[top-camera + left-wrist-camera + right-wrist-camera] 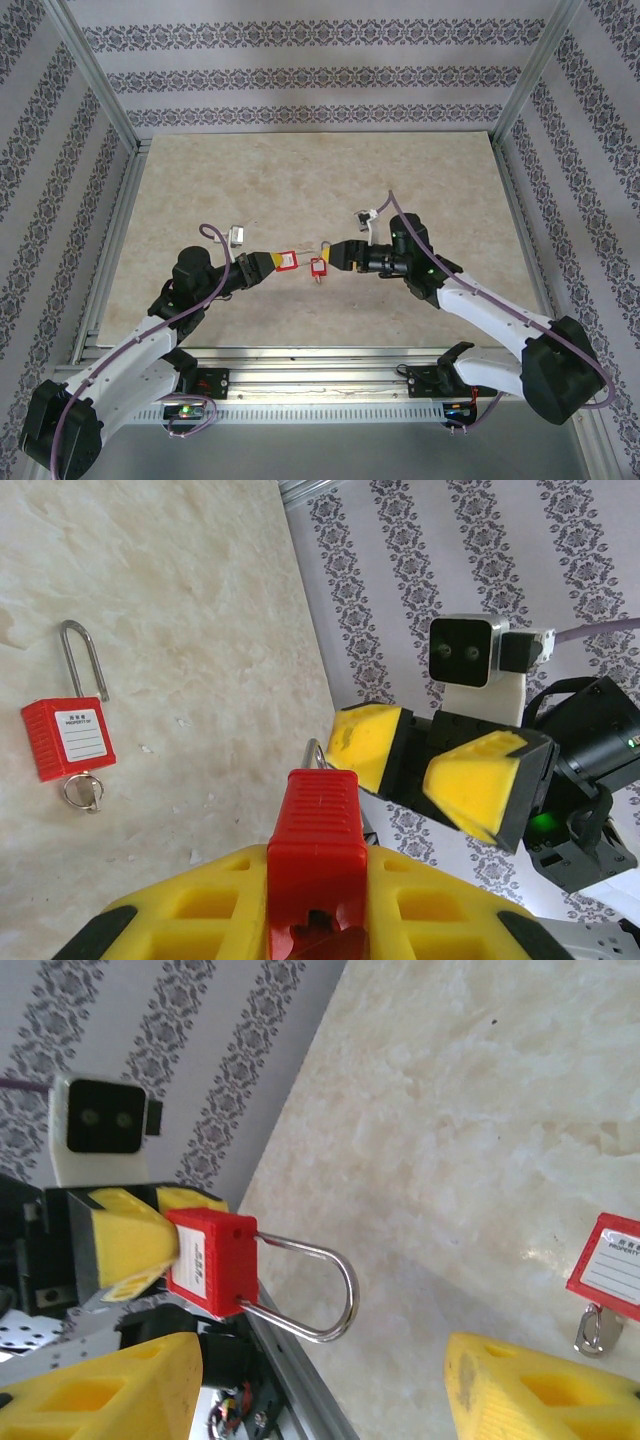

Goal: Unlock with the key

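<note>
**Left tool [315, 885] clamped on a padlock [315, 820]; right tool [420, 765] wide and empty**

Gripped by its red body, the padlock is held off the desk [330, 180] near the middle. Its steel shackle [325, 1290] points right, toward the other arm. Both legs of the shackle look seated in the body, so I judge it locked. The base end, where a keyway would be, is buried between the left tool's yellow fingers [190, 910]. Whether anything sits in it I cannot tell.

The right tool faces the shackle with its fingers [540, 1390] spread wide and nothing between them. One finger is just beside the shackle's bend; I cannot tell if they touch.

Under the gap between the two tools a second red padlock [319, 265] lies flat on the desk. A ring and what looks like the key [82, 790] hang at its base end, on the near side.

Risks, as I judge them:
- **Picking up the key:** it is small, lies flat and is tied to a loose lock, so broad foam fingers may skid off it or drag the second red padlock along.
- **Reaching the keyway:** if the left tool's grip covers it, the key cannot go in without a regrip, and loosening there could drop the padlock.
- **Pushing on the shackle:** a push from the right tool could twist the body in its hold.
</note>
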You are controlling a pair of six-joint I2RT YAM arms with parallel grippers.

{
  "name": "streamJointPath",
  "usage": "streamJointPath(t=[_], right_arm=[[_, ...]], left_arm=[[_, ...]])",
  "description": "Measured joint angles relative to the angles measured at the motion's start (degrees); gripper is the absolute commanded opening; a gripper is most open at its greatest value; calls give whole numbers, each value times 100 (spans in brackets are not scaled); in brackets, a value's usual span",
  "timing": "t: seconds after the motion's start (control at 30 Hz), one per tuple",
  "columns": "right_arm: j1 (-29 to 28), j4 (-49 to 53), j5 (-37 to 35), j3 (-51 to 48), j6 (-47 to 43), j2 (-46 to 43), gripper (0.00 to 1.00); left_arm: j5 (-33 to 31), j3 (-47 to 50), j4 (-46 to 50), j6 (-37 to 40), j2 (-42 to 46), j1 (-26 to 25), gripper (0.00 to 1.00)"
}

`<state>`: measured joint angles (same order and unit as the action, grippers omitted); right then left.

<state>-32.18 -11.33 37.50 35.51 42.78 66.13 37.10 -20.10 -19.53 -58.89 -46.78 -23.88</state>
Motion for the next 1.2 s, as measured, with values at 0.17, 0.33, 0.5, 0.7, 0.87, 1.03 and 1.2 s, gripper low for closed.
streamJointPath(t=[0.17,0.33,0.5,0.7,0.87,1.03,1.2], right_arm=[[-74,435,-240,549,-109,391,49],[-251,1237,-564,1478,-356,1003,48],[-334,1720,-601,1565,-479,1268,49],[-411,2188,-597,1812,-708,1530,51],[-514,2315,-540,1963,-833,1655,51],[-520,2391,-487,2081,-883,1862,51],[-549,2518,-461,2243,-990,2083,52]], left_arm=[[42,0,55,48,2,0,0],[39,0,293,197,114,0,0],[44,0,422,348,221,0,0],[63,-7,612,511,227,0,0],[103,-7,634,581,229,0,0],[151,-9,680,625,256,0,0],[179,-17,717,645,278,0,0]])
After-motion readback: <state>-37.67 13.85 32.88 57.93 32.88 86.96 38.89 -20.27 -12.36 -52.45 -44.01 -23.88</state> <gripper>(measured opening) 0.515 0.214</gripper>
